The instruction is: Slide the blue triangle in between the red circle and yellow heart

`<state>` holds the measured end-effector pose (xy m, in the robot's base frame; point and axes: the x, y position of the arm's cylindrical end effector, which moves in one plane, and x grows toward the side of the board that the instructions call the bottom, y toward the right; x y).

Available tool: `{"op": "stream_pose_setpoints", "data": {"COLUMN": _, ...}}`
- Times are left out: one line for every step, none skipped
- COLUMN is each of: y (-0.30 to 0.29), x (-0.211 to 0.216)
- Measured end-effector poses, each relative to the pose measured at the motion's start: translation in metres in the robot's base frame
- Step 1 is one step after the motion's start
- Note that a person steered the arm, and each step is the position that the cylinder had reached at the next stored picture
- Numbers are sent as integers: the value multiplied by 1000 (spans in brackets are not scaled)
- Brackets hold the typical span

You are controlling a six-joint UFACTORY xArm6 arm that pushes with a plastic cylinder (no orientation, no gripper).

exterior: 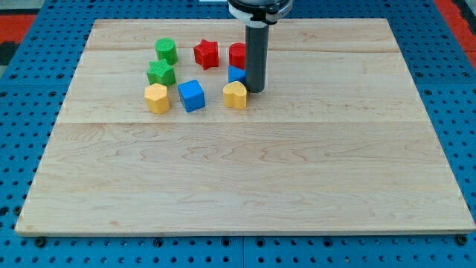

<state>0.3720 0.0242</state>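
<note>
The blue triangle (236,74) lies between the red circle (237,54) above it and the yellow heart (235,95) below it, close to both. My tip (255,90) rests on the board at the triangle's right side, touching or nearly touching it, and just right of the heart. The dark rod hides the right edges of the triangle and the red circle.
A red star (207,53), a green cylinder-like block (166,50), a green star-like block (161,73), a yellow hexagon (156,97) and a blue cube (191,95) sit to the left on the wooden board (245,171).
</note>
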Motion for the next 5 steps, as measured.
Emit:
{"op": "stream_pose_setpoints", "data": {"y": 0, "x": 0}}
{"op": "stream_pose_setpoints", "data": {"y": 0, "x": 0}}
{"op": "stream_pose_setpoints", "data": {"y": 0, "x": 4}}
{"op": "stream_pose_setpoints", "data": {"y": 0, "x": 34}}
{"op": "stream_pose_setpoints", "data": {"y": -17, "x": 32}}
